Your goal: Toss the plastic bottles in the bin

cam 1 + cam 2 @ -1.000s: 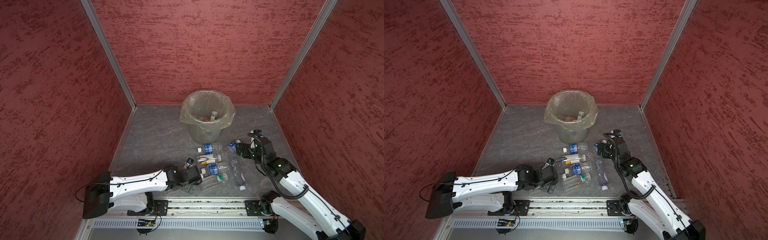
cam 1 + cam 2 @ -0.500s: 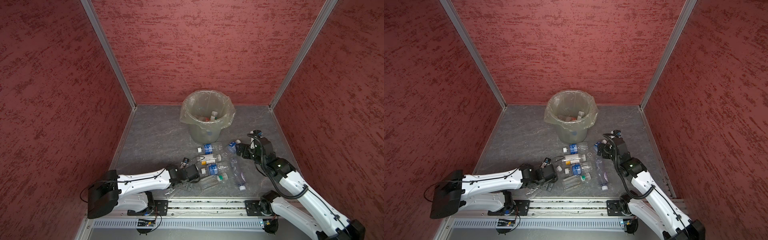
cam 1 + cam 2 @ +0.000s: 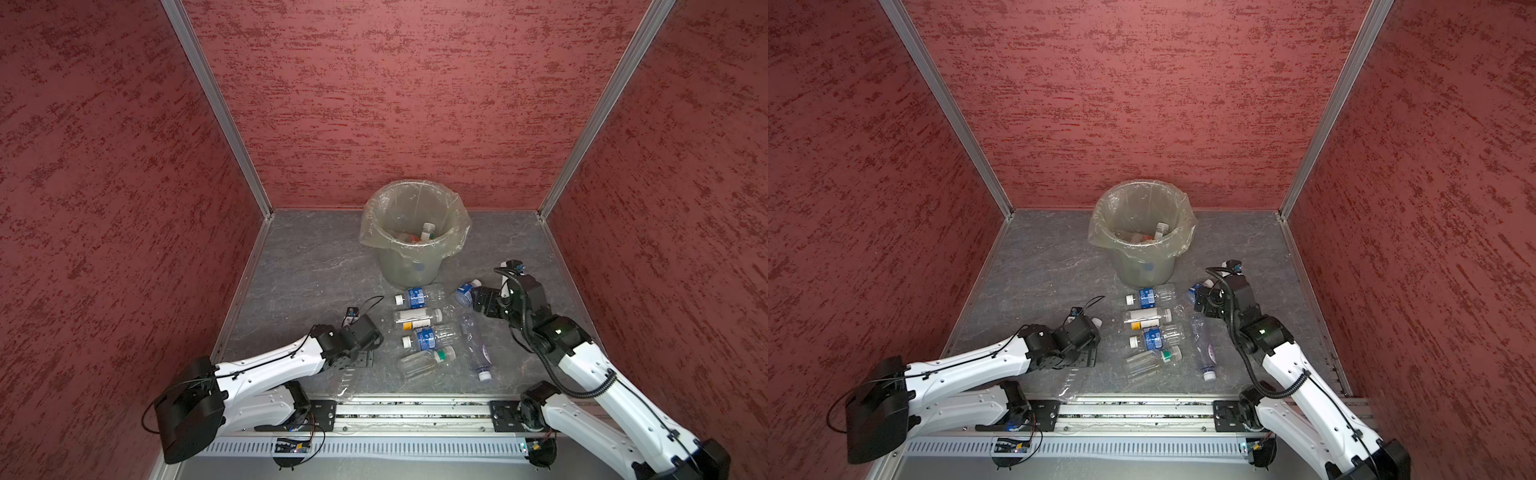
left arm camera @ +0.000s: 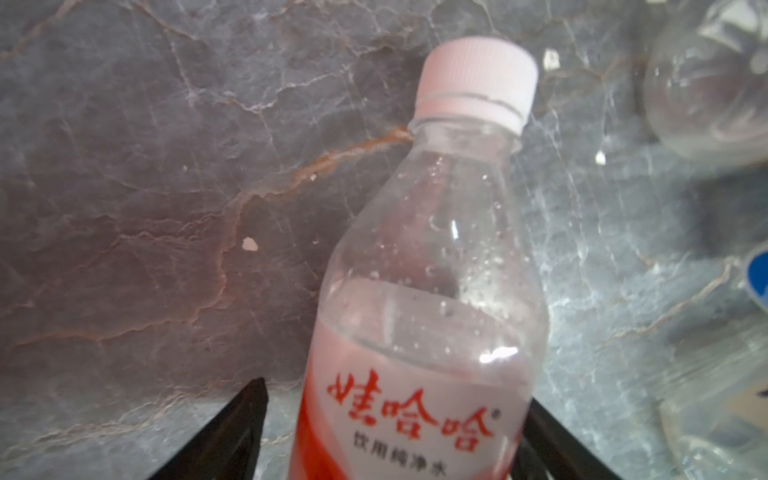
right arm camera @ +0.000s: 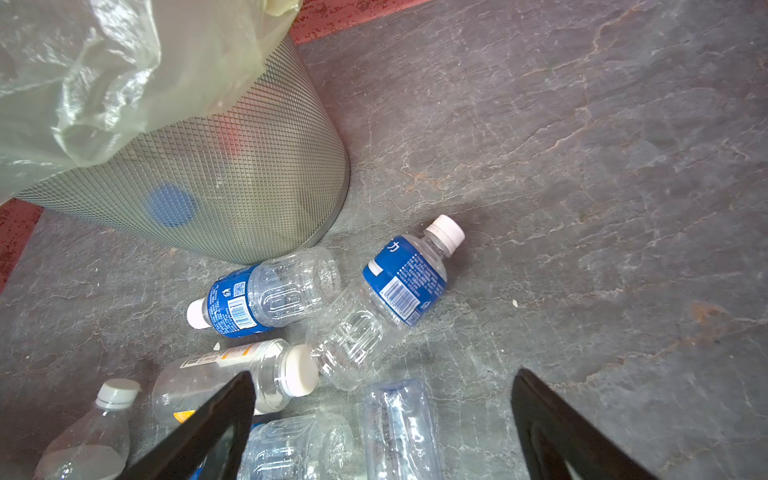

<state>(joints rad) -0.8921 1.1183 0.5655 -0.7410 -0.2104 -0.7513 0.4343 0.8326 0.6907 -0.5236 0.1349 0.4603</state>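
Partway done. The bin sits centre frame in both top views. It holds a white-capped bottle poking up and more underneath; red and blue shapes show through its mesh wall in the right wrist view. I can't count what's inside.

I count seven on the slate floor.
- red-label bottle: lower centre of the left wrist view, between the fingers of my left claw. There's a gap on one side, so it isn't clamped.
- upper blue-label bottle: lies against the bin's base.
- yellow-label bottle, lower blue-label bottle and green-cap bottle: stacked in a column below it.
- long clear bottle: just right of that column.
- right-hand blue-label bottle: just ahead of my right claw, which is spread wide and holds nothing.

Obstacles:
- The pile is tight, with bottles touching, so closing on one probably nudges its neighbours and round ones roll.
- The pile lies beside the way from my left claw to the bin, so that carry goes up and clear of it.
- The bag drapes loosely over the rim, so I need to clear it on the drop.
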